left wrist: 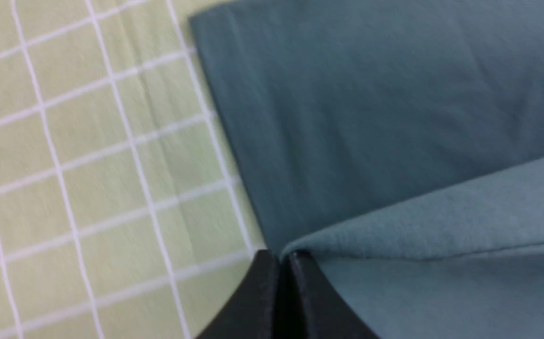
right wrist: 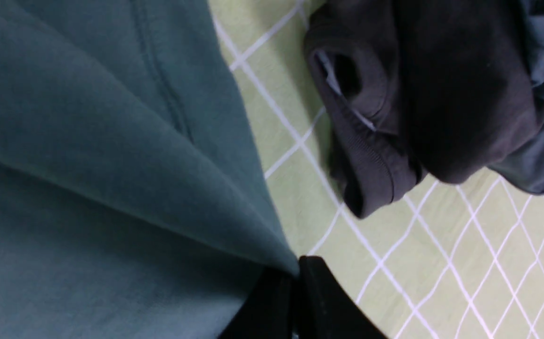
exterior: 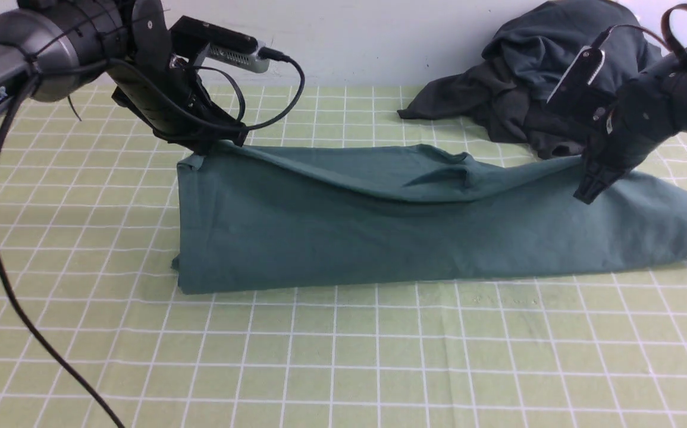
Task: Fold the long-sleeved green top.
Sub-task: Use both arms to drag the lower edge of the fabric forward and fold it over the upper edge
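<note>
Checked tablecloth (exterior: 343,356) held the soft, floppy green top (exterior: 379,238). Left gripper (exterior: 215,144) and right gripper (exterior: 587,190) pinched its corners on the dark clothes' (exterior: 533,89) side.

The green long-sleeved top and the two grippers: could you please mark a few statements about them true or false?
1. The left gripper is shut on the far edge of the green top. True.
2. The right gripper hangs open, clear of the green top. False: it is shut on the top's far edge, as the right wrist view shows.
3. A heap of dark clothing lies at the far right, behind the green top. True.
4. The tablecloth under the green top is plain white. False: it is light green with a white grid.
</note>
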You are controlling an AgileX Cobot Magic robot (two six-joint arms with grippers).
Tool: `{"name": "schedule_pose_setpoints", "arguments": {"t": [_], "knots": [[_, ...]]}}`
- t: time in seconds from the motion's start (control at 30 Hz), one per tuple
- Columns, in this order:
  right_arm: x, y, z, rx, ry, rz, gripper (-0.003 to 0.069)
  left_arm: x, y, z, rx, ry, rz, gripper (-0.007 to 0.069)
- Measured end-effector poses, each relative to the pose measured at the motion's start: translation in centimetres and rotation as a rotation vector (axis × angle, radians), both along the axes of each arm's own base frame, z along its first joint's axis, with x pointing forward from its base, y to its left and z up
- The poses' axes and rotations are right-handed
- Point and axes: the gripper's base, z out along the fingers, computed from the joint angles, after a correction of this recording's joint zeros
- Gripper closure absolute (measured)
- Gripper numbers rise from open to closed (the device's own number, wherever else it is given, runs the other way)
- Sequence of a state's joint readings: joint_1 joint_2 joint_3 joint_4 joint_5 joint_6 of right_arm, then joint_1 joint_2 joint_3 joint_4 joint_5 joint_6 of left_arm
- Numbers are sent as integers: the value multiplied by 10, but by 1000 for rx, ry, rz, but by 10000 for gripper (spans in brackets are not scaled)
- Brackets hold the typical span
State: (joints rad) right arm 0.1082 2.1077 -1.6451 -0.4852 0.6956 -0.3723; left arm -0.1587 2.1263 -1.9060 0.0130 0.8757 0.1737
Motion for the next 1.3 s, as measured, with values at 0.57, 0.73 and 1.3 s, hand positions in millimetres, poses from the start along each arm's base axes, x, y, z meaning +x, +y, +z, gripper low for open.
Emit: {"name": "schedule_pose_setpoints", "arguments": {"t": [0.57,0.73,1.3], "knots": [[46,-8,-31,171,-41,-135,591,79,16,-67,-72,-88,113,566],[48,-16,-28,276,-90,-287,447,82,24,-67,-99,-102,171,375],[19,91,-35,571,244,18,648,35,-45,-40,-216,220,-172,520]]}}
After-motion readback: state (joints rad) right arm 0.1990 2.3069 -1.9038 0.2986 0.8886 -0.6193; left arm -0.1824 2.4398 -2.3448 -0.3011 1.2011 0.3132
